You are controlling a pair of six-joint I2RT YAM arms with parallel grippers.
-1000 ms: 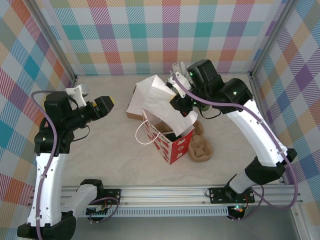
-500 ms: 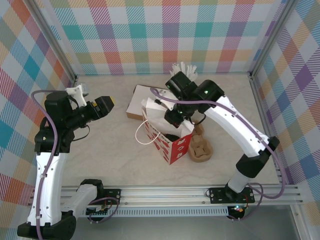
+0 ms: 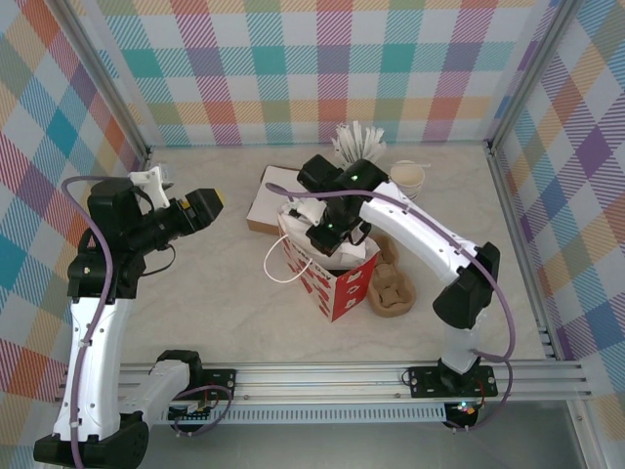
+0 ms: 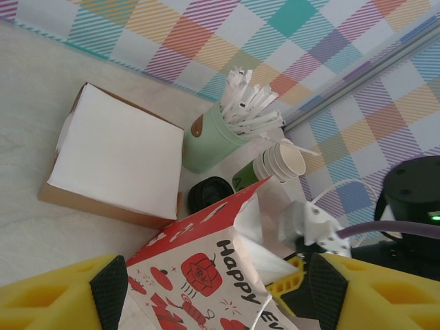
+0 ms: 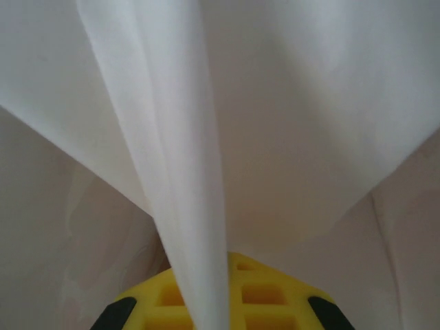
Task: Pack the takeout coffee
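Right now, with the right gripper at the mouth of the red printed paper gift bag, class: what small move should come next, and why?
Probably press the right gripper slightly deeper into the red printed paper gift bag. It is shut on a white paper sheet, and part of that sheet bulges above the bag's rim. The left gripper hangs open, well off to the side.
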